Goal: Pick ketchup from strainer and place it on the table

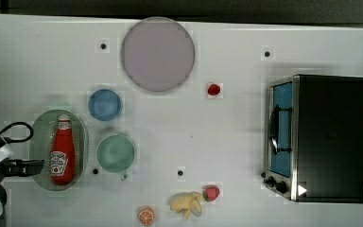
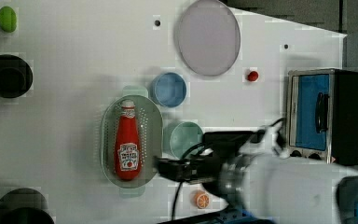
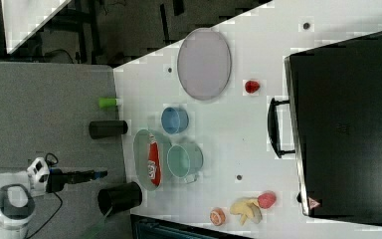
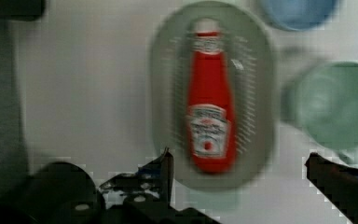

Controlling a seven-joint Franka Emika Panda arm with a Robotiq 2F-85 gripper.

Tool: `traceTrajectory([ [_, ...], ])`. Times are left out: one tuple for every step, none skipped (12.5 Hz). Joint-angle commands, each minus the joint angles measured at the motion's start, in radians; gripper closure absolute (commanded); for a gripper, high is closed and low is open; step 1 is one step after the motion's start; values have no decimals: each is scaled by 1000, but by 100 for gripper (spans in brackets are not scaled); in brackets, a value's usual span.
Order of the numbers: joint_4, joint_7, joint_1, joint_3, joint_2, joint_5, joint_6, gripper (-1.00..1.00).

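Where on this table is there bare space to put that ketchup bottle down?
The table is widest open between the green cup and the toaster oven. It is also bare at the top view's left of the plate. It is crowded around the strainer, holding the ketchup, and the blue cup.

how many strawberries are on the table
2. One small red strawberry lies alone between the round greyish-lilac plate and the toaster oven; the other sits against the peeled banana near the top view's bottom edge.

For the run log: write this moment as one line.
phase: approach | tool: open, empty | red squeeze ketchup bottle: lying in pale green oval strainer | white table: placement pending
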Motion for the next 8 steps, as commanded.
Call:
traceTrajectory([
  [-132, 38, -5, -8, 65, -65, 163, -100],
  [-169, 44, -3, -9, 86, -99, 232, -100],
  [-200, 59, -2, -10, 112, -119, 297, -100],
  [-224, 72, -2, -10, 142, -126, 352, -100],
  [-241, 84, -1, -10, 177, -136, 397, -100],
  [-249, 97, 0, -11, 215, -147, 433, -100],
  [-250, 104, 1, -11, 255, -162, 465, -100],
  [-249, 113, 3, -13, 293, -180, 491, -100],
])
